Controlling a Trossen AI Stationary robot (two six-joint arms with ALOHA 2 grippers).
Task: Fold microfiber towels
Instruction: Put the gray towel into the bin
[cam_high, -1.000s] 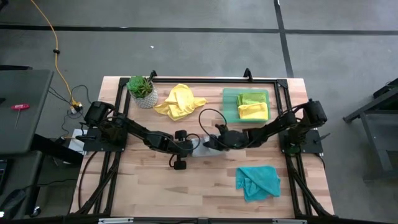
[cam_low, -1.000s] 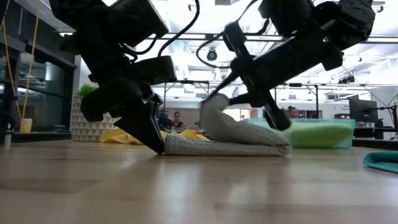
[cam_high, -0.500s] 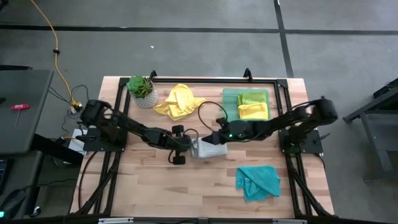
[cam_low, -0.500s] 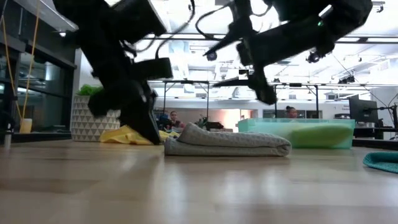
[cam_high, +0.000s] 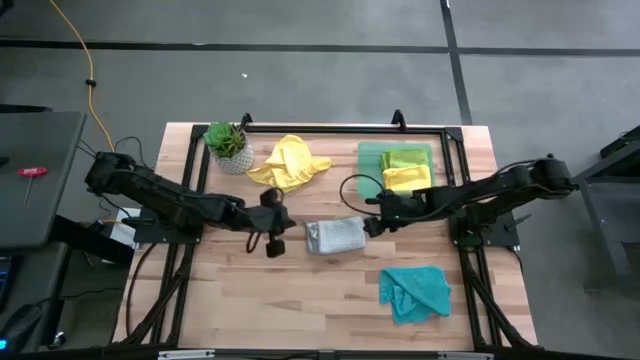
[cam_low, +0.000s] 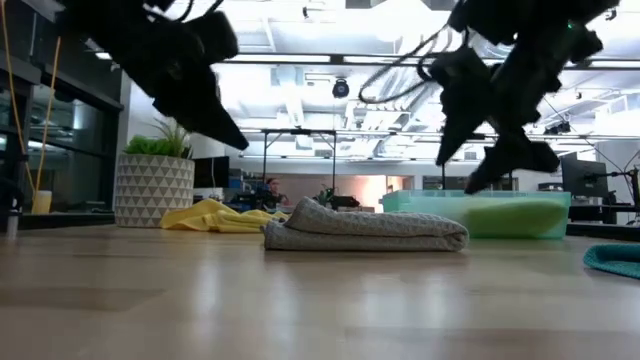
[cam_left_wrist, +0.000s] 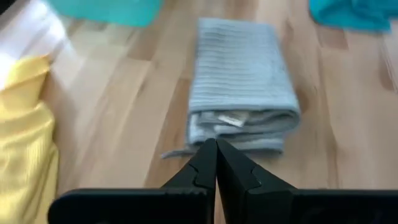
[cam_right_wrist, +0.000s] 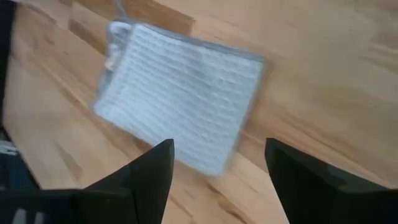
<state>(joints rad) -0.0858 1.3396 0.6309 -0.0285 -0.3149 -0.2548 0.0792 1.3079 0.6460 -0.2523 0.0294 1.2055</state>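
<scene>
A grey towel (cam_high: 335, 236) lies folded in a flat rectangle at the table's middle, its underside on the wood (cam_low: 365, 230). My left gripper (cam_high: 284, 224) hangs shut just left of it, above the table, its tips (cam_left_wrist: 216, 144) pointing at the towel's left end (cam_left_wrist: 239, 121). My right gripper (cam_high: 372, 222) hovers open above the towel's right end, touching nothing (cam_right_wrist: 217, 155). Crumpled on the table are a yellow towel (cam_high: 288, 163) at the far side and a teal towel (cam_high: 413, 291) at the near right.
A translucent green tray (cam_high: 368, 170) at the far right holds a folded lime-green towel (cam_high: 405, 158) and a folded yellow one (cam_high: 407, 179). A potted plant (cam_high: 228, 145) stands at the far left. Bare wood lies near the table's front left.
My right gripper has opened, let go of the grey towel's raised flap and drawn back toward the table's right edge. My left gripper has lifted off the towel's left end and backed toward the left edge. The flap has dropped, and the towel lies flat, folded.
</scene>
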